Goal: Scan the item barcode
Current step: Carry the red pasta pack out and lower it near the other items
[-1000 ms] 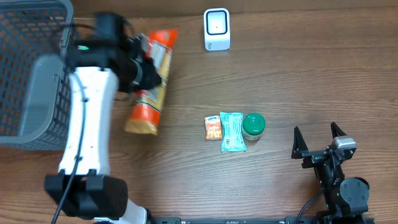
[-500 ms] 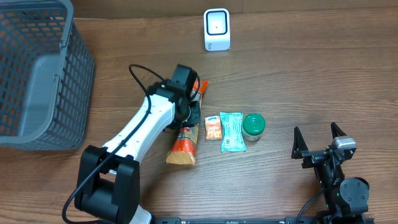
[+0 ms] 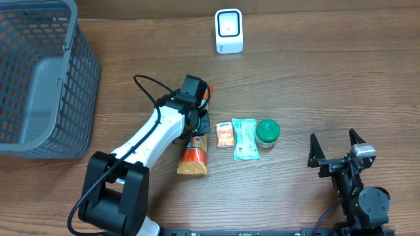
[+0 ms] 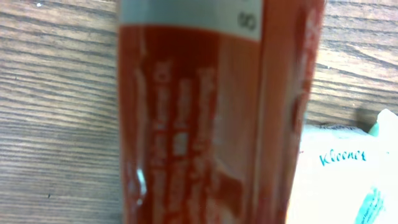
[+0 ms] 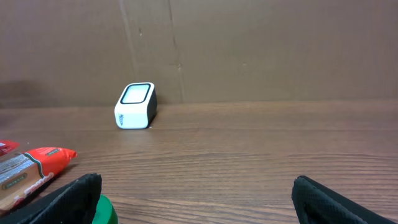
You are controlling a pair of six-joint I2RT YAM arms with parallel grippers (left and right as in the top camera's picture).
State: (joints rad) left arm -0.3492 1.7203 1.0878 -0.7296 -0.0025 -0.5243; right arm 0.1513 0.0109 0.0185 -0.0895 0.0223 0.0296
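Over the last second I had swung the left arm away from the grey basket (image 3: 82, 85) and across the table (image 3: 315, 78), carrying the long orange package (image 3: 192, 156) with it. The package then lay flat, just left of the row of small goods. The left gripper (image 3: 199, 111) sat over its middle. From overhead the wrist hid the fingers, and the left wrist view was filled down the middle by the wrapper, so I could not tell whether they pinched the package or had let go.

I judged that the package had been put beside the other items to keep the goods together, with the white scanner (image 3: 229, 31) well apart at the far edge, its window facing up. The row beside it held a small orange packet (image 3: 225, 135), a white and teal tissue pack (image 3: 245, 139) and a green-lidded jar (image 3: 268, 132), each touching or just beside the next. The right gripper (image 3: 334, 145) was parked at the near right with its fingers spread wide and nothing between them, out of the way of the working arm.

The wrist camera was too close to the orange wrapper for its pale print to be legible. I could make out only "00" on the light band at the top, and no barcode showed. The tissue pack read "Kleenex" in teal script. The small packet's label was too small to read.
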